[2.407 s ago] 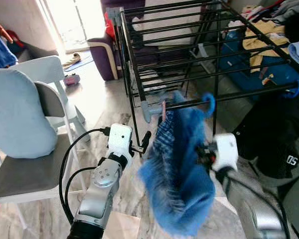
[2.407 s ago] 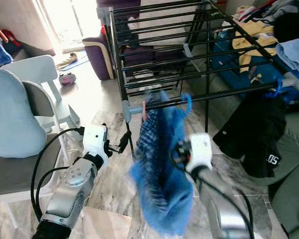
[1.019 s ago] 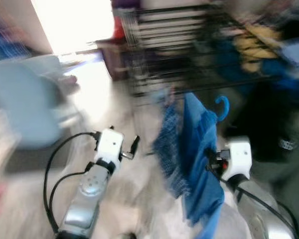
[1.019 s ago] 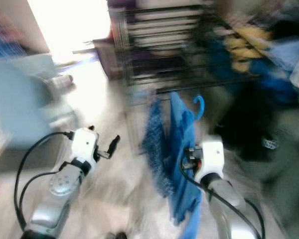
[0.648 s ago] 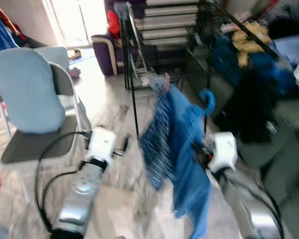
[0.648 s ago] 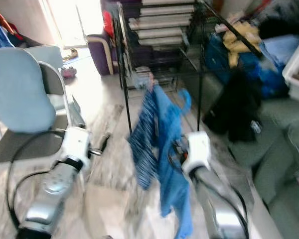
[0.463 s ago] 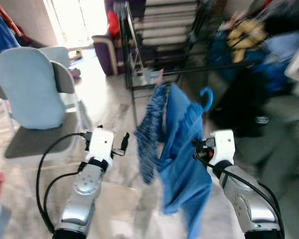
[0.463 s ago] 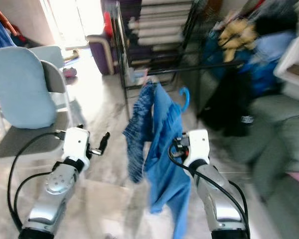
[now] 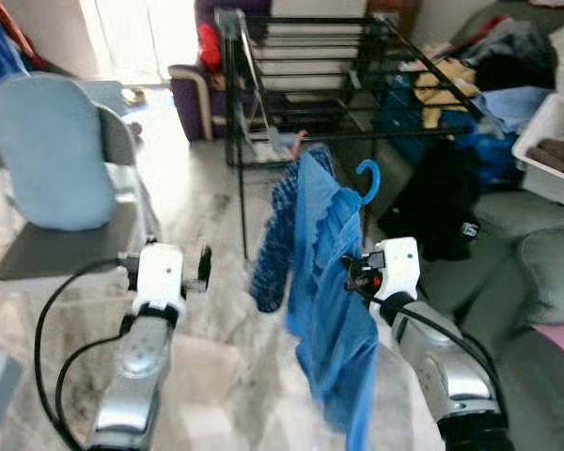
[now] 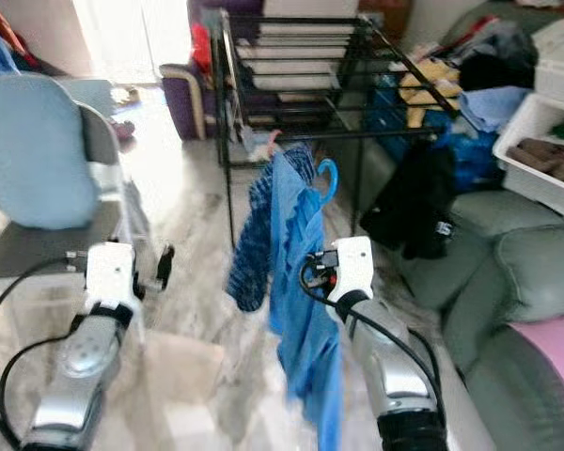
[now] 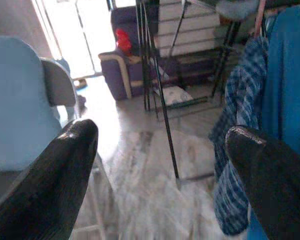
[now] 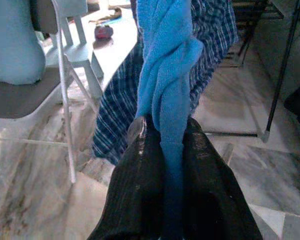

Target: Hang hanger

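Note:
A blue hanger hook (image 9: 367, 178) sticks up from a blue garment (image 9: 331, 282) with a checked blue cloth (image 9: 274, 246) draped beside it. My right gripper (image 9: 354, 272) is shut on a fold of the blue garment (image 12: 166, 100), which it holds up in the air. The fingers (image 12: 140, 165) pinch the cloth between them. A black drying rack (image 9: 357, 66) stands behind, and the hook hangs free in front of its near bar (image 9: 357, 137). My left gripper (image 9: 203, 267) is open and holds nothing, low to the left of the garment, its fingers (image 11: 55, 175) wide apart.
A light blue padded chair (image 9: 52, 155) stands at the left. A grey sofa (image 9: 536, 282) with a black garment (image 9: 432, 202) is at the right. Piled clothes (image 9: 461, 80) and a white bin (image 9: 556, 146) lie to the right of the rack. Marble floor (image 9: 216, 197) lies ahead.
The camera has swung and pulled back, so the rack looks farther off. The hook, earlier at the rack's near bar, now stands free of it. My right gripper still grips the garment.

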